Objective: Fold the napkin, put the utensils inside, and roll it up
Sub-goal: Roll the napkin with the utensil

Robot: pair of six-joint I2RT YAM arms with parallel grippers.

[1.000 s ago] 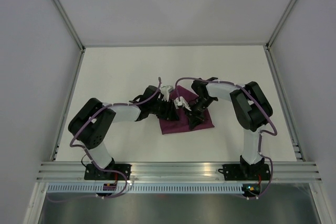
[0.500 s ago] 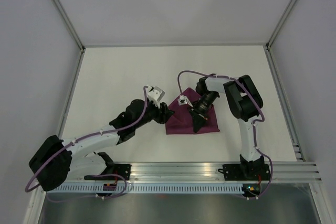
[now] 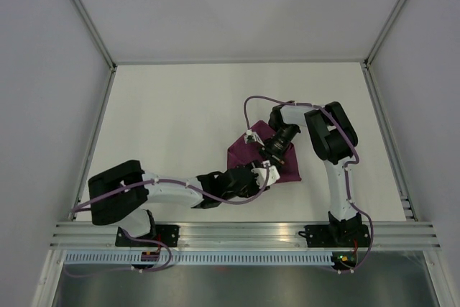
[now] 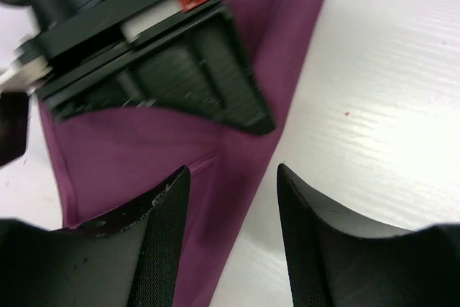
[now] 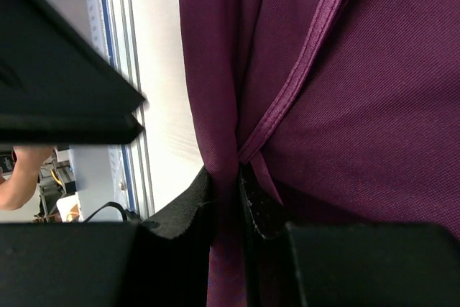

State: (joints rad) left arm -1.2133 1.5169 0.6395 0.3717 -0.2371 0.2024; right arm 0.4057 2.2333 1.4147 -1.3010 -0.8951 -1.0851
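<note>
The purple napkin (image 3: 241,154) lies folded on the white table (image 3: 180,106), between the two arms. My right gripper (image 3: 272,159) is on top of it, shut on a bunched fold with a hem; the right wrist view shows the cloth (image 5: 359,106) pinched between the pads of the right gripper (image 5: 226,177). My left gripper (image 3: 264,175) is at the napkin's near edge. In the left wrist view the left gripper (image 4: 232,170) is open, one finger over the cloth (image 4: 129,149) and the other over bare table, nothing between them. The utensils are out of view.
A metal rail (image 3: 244,231) runs along the table's near edge, just on the near side of the left forearm. Grey walls enclose the table on the other three sides. The right gripper's black body (image 4: 144,55) hangs close ahead of the left fingers.
The left arm swung from the napkin's left side round to its near edge, and its jaws opened a little wider. The right gripper kept its hold on the cloth.
</note>
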